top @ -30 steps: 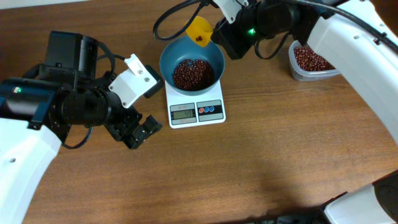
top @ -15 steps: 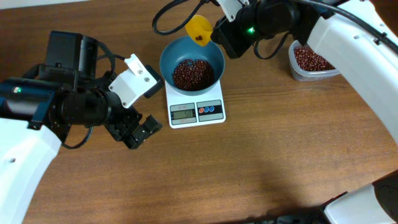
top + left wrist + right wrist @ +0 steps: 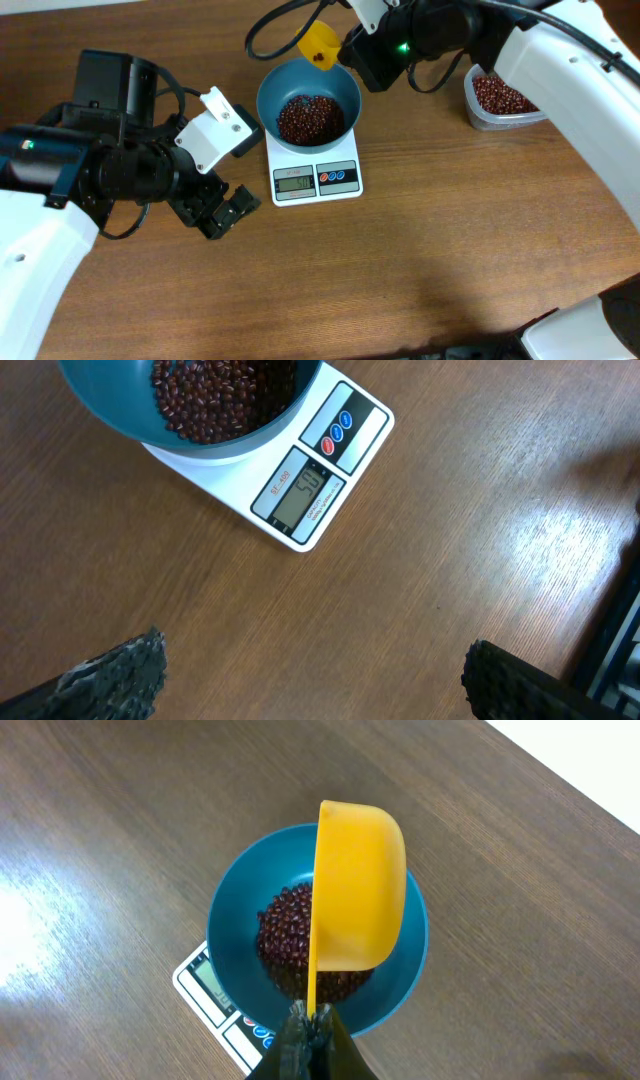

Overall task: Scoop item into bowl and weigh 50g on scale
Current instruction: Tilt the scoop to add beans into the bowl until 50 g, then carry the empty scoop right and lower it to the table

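Though tiny, 50 on scale

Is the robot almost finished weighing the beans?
Nearly, it seems. Done: a pile of beans sits in the blue bowl on the scale, and the display looks like it reads fifty. In hand: the right hand grips the yellow scoop, tipped above the bowl's far rim. The left hand is open, off to the side. Left: probably just taking the scoop away, if that reading is right.

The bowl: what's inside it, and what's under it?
Inside the bowl lies a pile of red-brown beans, which hides its floor. Under it sits the scale; the platform is covered.
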